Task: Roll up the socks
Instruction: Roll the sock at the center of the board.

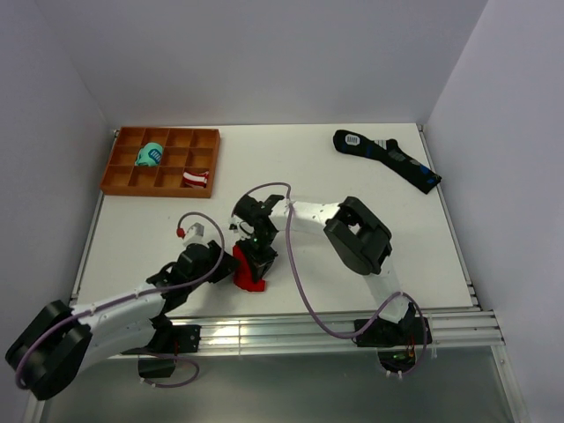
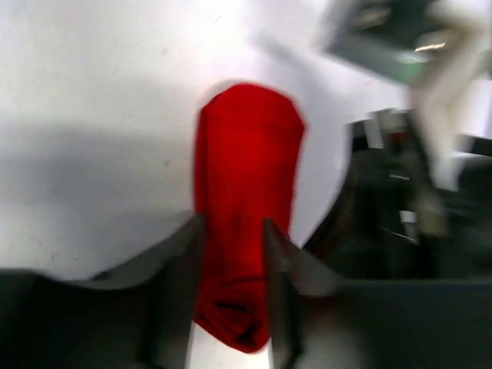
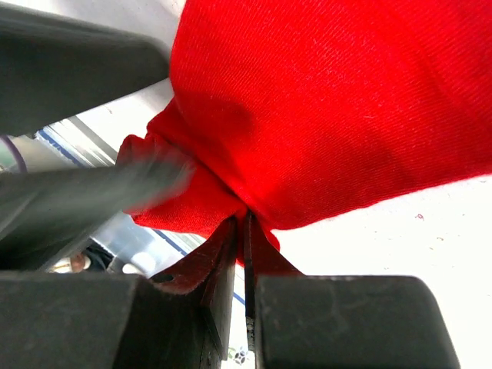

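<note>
Where socks (image 1: 249, 278) lie — left pincer (image 2: 233, 224) opens | right pincer (image 3: 244, 221) pinches

A white table (image 1: 352, 176) fills the middle of the space, evenly lit, with only soft grey shadows lying on its top. Behind the table's far edge rises a plain pale back wall (image 1: 264, 53). A left wall (image 1: 44, 132) and a right wall (image 1: 520, 176) of the same pale tone close the table in on either side and meet the back wall at its far corners. Along the table's near edge run silver metal rails (image 1: 264, 333), and below them shows a dull grey floor (image 1: 291, 392).
</note>
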`<state>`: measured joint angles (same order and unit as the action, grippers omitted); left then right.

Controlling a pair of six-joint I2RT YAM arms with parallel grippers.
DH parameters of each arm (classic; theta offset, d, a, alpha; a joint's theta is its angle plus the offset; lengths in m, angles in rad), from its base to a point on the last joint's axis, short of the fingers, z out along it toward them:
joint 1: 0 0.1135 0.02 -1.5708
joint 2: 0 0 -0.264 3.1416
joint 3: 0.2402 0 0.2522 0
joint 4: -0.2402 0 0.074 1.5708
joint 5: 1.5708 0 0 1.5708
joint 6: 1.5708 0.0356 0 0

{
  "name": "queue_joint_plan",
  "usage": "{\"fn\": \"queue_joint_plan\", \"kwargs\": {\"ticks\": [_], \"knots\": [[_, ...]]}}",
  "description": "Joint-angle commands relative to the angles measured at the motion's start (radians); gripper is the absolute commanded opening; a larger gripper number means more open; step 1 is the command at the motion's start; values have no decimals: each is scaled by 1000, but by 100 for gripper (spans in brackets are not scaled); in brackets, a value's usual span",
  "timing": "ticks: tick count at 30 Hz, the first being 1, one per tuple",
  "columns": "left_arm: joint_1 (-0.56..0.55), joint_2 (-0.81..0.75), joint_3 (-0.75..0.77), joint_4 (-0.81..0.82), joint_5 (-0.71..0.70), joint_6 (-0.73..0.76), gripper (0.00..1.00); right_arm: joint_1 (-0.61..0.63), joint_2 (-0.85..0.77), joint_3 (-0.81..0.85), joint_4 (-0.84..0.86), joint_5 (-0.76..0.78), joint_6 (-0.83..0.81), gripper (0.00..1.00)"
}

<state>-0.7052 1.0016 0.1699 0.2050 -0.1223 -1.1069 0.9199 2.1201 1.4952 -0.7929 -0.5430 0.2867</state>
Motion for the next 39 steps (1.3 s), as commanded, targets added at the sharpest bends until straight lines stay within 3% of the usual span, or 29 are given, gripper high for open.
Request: {"fn": "queue_joint_plan", "kwargs": {"ticks": [1, 5, 12, 18, 24, 39], "knots": [[3, -116, -1, -16, -57, 16, 45, 7, 67, -6, -2, 110, -35, 13], [7, -234, -1, -87, -56, 28, 48, 4, 77, -7, -3, 121, -37, 13], [7, -233, 33, -274, 10, -7, 48, 2, 78, -23, 7, 120, -35, 13], [0, -314, 29, -303, 49, -4, 53, 0, 80, -35, 20, 118, -29, 12], [-20, -282, 75, -334, 108, 30, 55, 0, 83, -36, 21, 117, -26, 11], [-97, -256, 79, -383, 79, 38, 56, 0, 93, -49, 38, 109, -23, 11]]}}
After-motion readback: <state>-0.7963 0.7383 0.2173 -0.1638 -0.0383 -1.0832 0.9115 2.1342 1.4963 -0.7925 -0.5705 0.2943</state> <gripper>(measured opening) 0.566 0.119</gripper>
